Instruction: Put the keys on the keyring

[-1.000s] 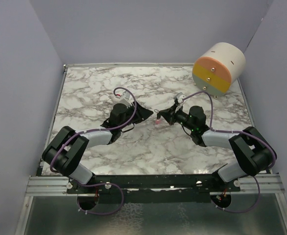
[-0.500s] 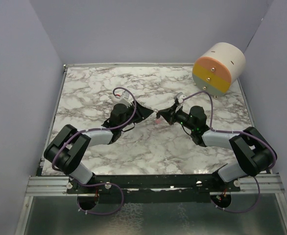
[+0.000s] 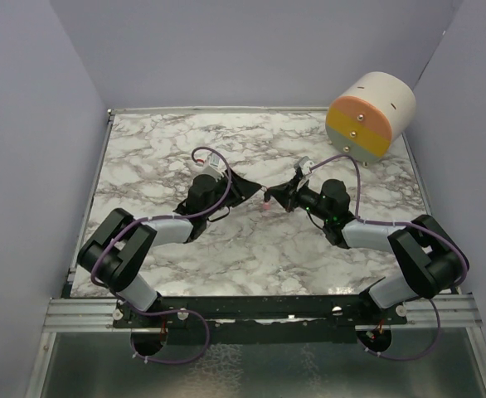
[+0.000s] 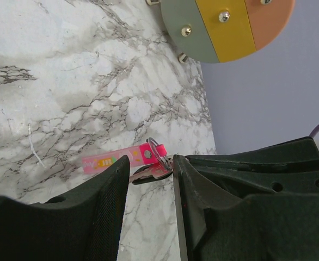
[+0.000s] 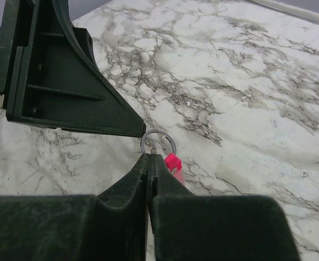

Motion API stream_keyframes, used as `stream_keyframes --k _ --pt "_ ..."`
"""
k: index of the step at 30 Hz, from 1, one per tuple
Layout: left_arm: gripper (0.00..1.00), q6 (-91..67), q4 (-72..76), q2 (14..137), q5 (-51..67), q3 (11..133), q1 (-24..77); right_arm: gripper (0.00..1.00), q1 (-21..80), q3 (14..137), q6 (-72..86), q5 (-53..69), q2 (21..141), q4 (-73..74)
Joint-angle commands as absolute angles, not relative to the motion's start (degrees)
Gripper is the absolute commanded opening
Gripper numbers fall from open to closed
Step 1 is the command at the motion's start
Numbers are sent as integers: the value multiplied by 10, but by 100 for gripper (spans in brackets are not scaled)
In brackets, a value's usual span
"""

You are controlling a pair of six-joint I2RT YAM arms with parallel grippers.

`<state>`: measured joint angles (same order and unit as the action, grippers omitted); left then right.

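Note:
The keyring is a pink strip (image 4: 113, 160) with a thin metal ring (image 4: 155, 149) at one end, held well above the marble. My right gripper (image 5: 148, 155) is shut on that ring (image 5: 158, 142), and the pink strip end (image 5: 173, 162) hangs beside its tips. The small dark key (image 4: 147, 174) lies just under the strip, one end meeting the ring; I cannot tell if it is threaded. My left gripper (image 4: 151, 166) is open, its tips reaching toward the key from the left. In the top view the two grippers (image 3: 252, 192) (image 3: 270, 197) meet mid-table.
A round drum (image 3: 371, 115) with green, yellow and orange bands and small knobs lies on its side at the back right corner. Grey walls close in the marble table (image 3: 160, 149) on three sides.
The left arm has edged slightly right, bringing its fingertips closer to the ring. The right arm and the keyring have stayed put.

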<state>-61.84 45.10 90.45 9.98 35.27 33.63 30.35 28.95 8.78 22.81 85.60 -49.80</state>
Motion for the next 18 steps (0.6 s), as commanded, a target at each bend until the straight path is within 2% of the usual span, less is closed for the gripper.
stream_keyframes --k 1,18 --pt "40 -627 480 915 103 373 340 1 303 291 91 245 861 -528" --pt "38 -639 502 932 111 375 345 1 307 292 93 248 869 -537"
